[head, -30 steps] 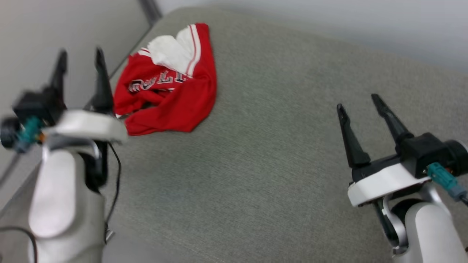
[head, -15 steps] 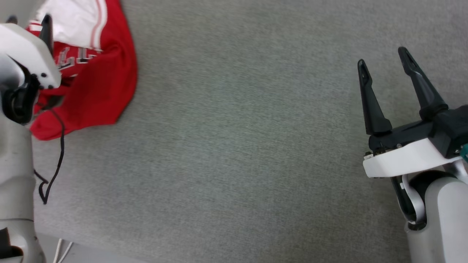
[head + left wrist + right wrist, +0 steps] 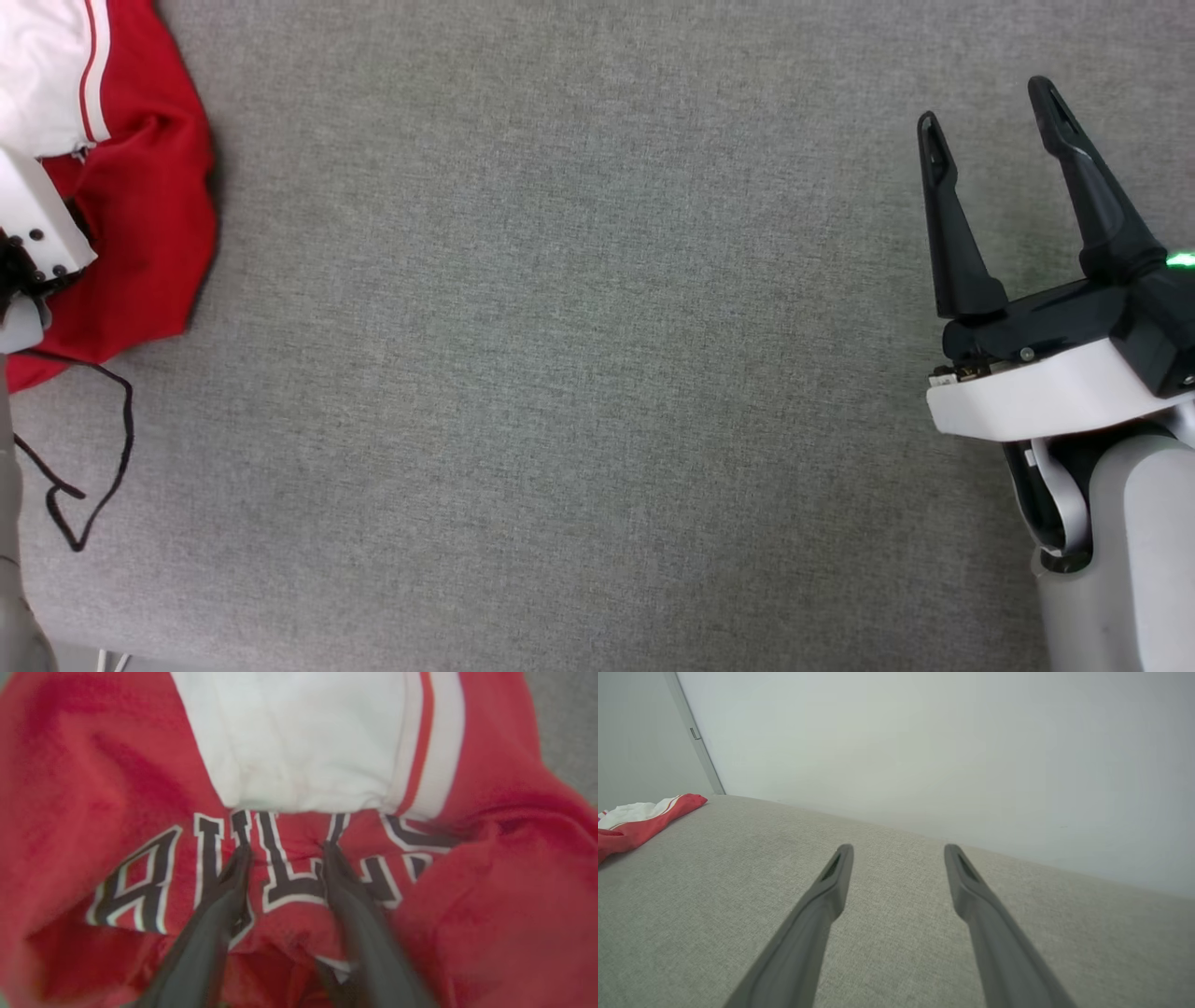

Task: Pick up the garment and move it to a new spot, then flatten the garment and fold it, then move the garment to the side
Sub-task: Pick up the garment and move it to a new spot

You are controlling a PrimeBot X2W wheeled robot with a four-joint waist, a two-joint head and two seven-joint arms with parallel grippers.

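1. Red jersey shirt [image 3: 490, 914] with white sleeves and black "BULLS" lettering lies crumpled at the left of the grey fabric surface [image 3: 560, 327].
2. Left gripper [image 3: 286, 849]: fingers spread, tips at the lettering.
3. Right gripper [image 3: 984, 104]: fingers wide apart, well away from the shirt.

Black tapered fingers [image 3: 948, 224], white wrist collar [image 3: 1027, 406], pale forearm [image 3: 1130, 541]

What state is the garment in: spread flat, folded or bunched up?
Bunched up: the garment lies in rumpled heaps, a white sleeve flopped over the top of its lettering.
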